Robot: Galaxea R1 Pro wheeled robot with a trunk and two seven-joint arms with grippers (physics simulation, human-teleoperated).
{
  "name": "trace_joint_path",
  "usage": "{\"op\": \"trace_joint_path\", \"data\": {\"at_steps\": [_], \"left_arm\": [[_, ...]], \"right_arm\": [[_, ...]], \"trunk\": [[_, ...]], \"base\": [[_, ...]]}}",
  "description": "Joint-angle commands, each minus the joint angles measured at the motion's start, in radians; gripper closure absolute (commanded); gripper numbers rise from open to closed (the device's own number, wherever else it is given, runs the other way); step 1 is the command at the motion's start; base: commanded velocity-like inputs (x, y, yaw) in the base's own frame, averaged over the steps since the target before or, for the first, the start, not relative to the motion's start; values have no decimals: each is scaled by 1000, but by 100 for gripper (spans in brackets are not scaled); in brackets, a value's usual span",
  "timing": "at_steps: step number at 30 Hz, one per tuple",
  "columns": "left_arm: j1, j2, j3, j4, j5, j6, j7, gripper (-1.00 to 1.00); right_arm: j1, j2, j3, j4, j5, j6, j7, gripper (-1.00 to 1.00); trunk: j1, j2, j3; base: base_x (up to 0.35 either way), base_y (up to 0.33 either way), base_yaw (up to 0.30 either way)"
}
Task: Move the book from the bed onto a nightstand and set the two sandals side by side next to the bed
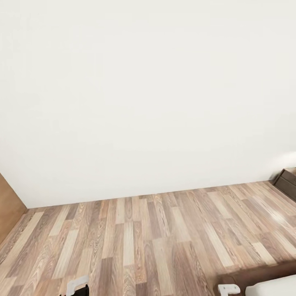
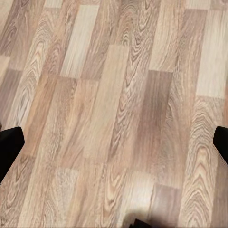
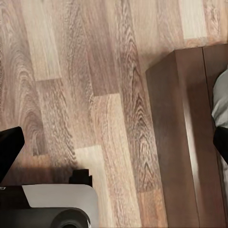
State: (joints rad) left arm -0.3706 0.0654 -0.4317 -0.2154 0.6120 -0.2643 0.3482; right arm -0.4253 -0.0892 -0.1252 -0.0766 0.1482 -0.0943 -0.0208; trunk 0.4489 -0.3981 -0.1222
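Both grippers, left point(image 2: 114, 142) and right point(image 3: 114, 142), hang spread and empty; bed point(image 3: 183, 137) sits beside right fingers point(image 3: 9, 147); locating the book comes next.

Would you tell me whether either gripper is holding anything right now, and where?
Nothing is held: left gripper and right gripper both stand open over bare floor.

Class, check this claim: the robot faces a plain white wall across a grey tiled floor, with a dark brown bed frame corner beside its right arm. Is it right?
Not quite. The floor is light brown wood planks, not grey tiles, as the head view shows. The white wall and the dark brown bed frame corner are as stated.
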Motion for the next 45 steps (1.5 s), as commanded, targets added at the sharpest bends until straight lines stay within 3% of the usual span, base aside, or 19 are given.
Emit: {"op": "trace_joint_path", "data": {"at_steps": [1, 20, 45], "left_arm": [[-1, 1, -9, -1, 8, -2, 5, -100], [-1, 1, -8, -1, 7, -2, 6, -100], [-1, 1, -9, -1, 8, -3, 6, -100]], "right_arm": [[-1, 0, -8, 1, 11, -4, -2, -100], [-1, 2, -8, 1, 11, -4, -2, -100], [-1, 2, -9, 2, 10, -4, -2, -100]], "trunk": [[1, -2, -2], [1, -2, -2], [1, -2, -2]], "base": [[322, 134, -51], [318, 154, -50], [294, 199, -254]]}}
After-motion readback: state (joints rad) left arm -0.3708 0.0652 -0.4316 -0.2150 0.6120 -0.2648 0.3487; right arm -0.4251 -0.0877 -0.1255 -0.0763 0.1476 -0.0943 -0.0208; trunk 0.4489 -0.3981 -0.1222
